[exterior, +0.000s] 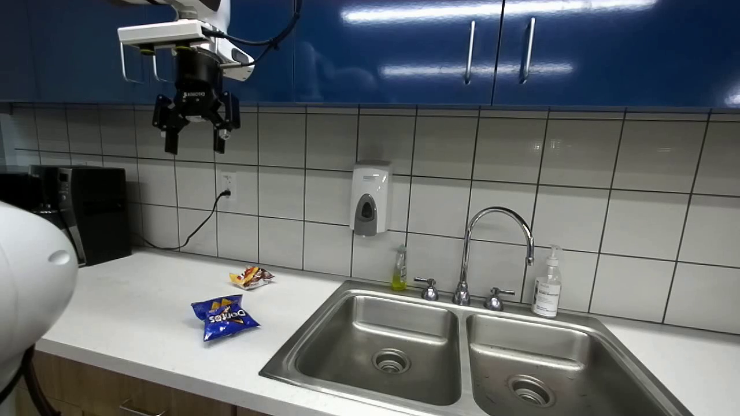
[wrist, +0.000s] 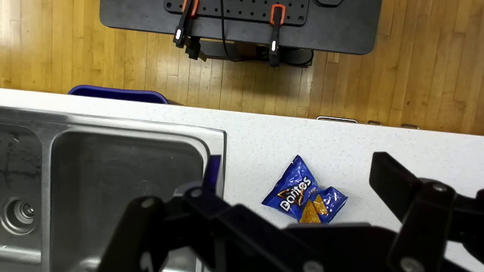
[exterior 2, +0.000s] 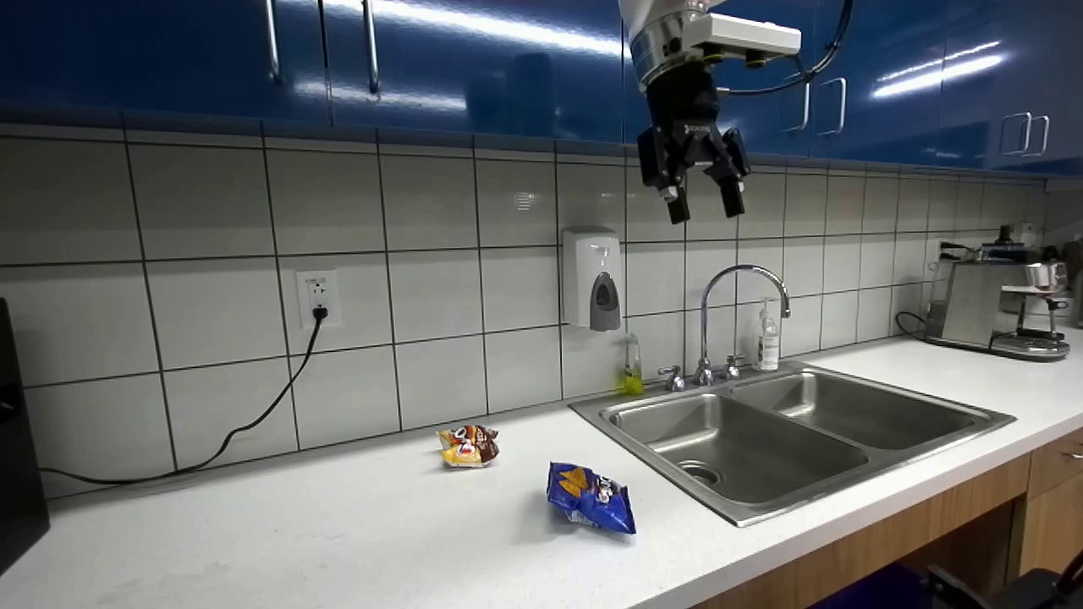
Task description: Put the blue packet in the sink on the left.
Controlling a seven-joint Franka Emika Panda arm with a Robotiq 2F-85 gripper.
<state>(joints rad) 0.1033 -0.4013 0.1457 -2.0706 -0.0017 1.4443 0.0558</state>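
The blue Doritos packet lies on the white counter, showing in both exterior views (exterior: pixel 225 318) (exterior 2: pixel 590 499) and in the wrist view (wrist: pixel 298 192). The steel sink has two basins. The left basin (exterior: pixel 335 355), nearer the packet, holds nothing visible and also shows in an exterior view (exterior 2: pixel 761 452) and the wrist view (wrist: pixel 124 166). My gripper (exterior: pixel 195 147) hangs high above the counter, its fingers wide apart and empty, also in an exterior view (exterior 2: pixel 706 211). In the wrist view the packet appears between the fingers (wrist: pixel 297 160), far below; its lower edge is partly hidden by the gripper body.
A small brown and yellow packet (exterior: pixel 252 278) (exterior 2: pixel 470 446) lies near the tiled wall. A tall faucet (exterior: pixel 465 254), a yellow-green bottle (exterior: pixel 399 268) and a pump bottle (exterior: pixel 547 289) stand behind the sink. A soap dispenser (exterior: pixel 370 196) and blue cabinets (exterior: pixel 393 52) are on the wall.
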